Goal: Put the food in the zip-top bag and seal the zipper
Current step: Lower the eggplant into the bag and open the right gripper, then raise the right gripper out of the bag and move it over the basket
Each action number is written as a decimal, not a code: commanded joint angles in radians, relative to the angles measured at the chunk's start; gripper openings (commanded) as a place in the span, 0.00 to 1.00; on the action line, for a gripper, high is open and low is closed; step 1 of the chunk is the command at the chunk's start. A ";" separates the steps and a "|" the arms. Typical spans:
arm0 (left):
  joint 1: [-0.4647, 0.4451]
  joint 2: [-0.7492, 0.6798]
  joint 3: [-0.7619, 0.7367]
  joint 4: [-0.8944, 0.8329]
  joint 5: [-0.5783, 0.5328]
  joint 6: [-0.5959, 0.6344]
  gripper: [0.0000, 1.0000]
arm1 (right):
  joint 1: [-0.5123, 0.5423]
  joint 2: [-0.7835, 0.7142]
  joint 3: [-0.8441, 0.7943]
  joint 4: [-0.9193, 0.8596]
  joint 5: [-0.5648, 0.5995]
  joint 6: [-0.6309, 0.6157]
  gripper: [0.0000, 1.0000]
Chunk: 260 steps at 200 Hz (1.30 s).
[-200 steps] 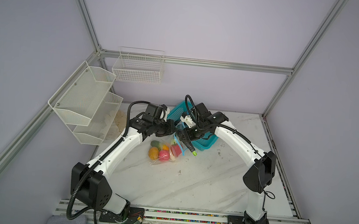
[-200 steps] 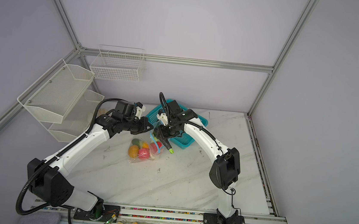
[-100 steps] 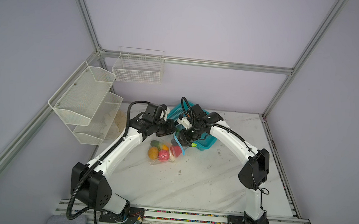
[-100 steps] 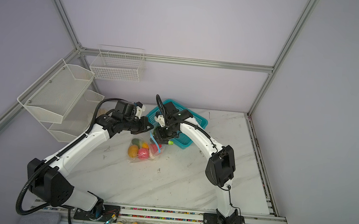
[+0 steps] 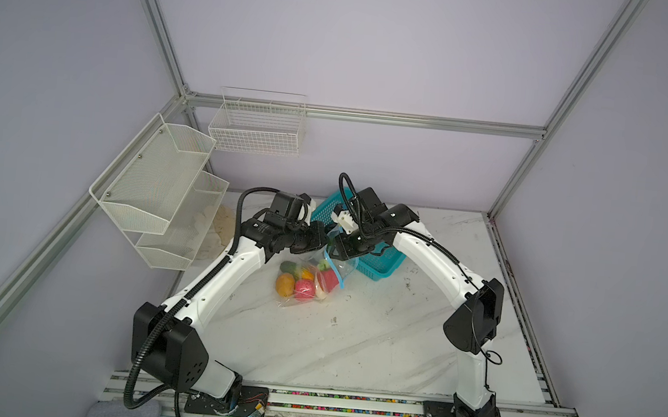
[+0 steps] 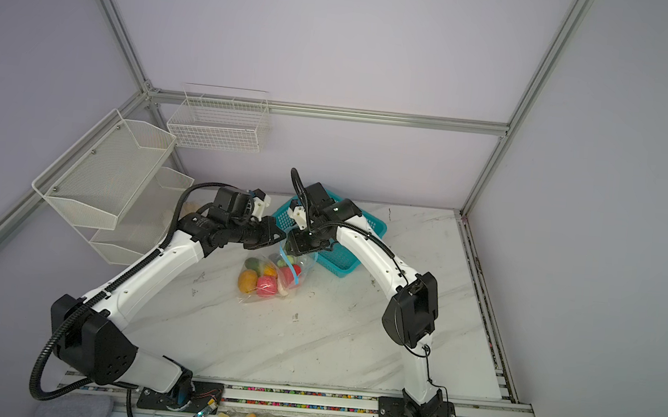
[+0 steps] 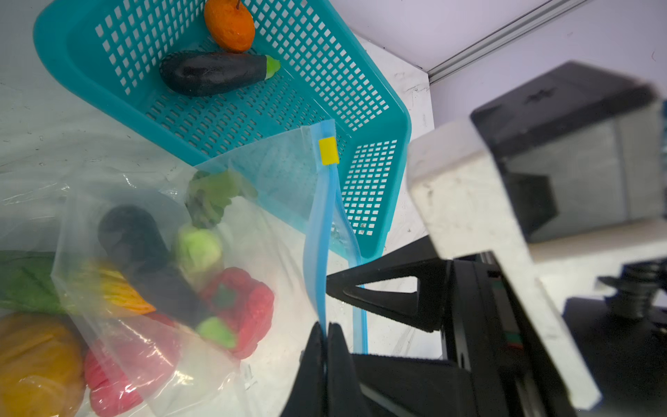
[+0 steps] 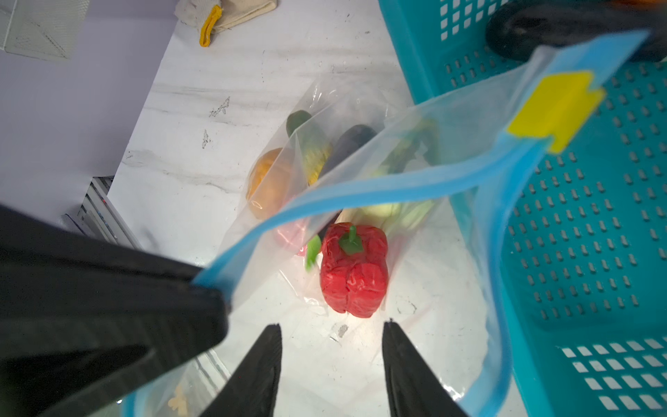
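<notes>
Right wrist view: your right gripper (image 8: 332, 323) hangs part-open and empty at the zip-top bag (image 8: 462, 130). Your left gripper (image 7: 326, 326) pinches the zipper (image 7: 317, 252) (fingertips only), which could slip free.

Clear, glossy, crinkled plastic film of the zip-top bag (image 7: 252, 231), smooth light-blue plastic strip of the zipper (image 7: 317, 252), matt yellow plastic slider (image 7: 328, 150), glossy teal perforated plastic basket (image 7: 234, 119), matt wrinkled red toy pepper (image 8: 353, 278), smooth marble-patterned scuffed table (image 5: 373, 347), white-coated wire metal wall rack (image 5: 256, 135)
</notes>
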 commanded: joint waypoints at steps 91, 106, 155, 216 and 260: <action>-0.002 -0.092 -0.028 0.043 -0.028 0.006 0.00 | -0.136 -0.180 -0.100 0.235 0.168 0.060 0.46; 0.002 -0.097 -0.030 0.036 -0.032 0.009 0.00 | -0.153 -0.164 -0.129 0.282 0.182 0.045 0.46; 0.021 -0.090 0.001 -0.008 -0.044 0.031 0.00 | -0.196 -0.036 -0.150 0.435 0.230 -0.071 0.49; 0.036 -0.031 0.076 -0.054 -0.050 0.055 0.00 | -0.224 0.262 0.041 0.547 0.140 -0.082 0.54; 0.046 0.006 0.095 -0.057 -0.038 0.052 0.00 | -0.228 0.410 0.172 0.577 0.100 -0.111 0.60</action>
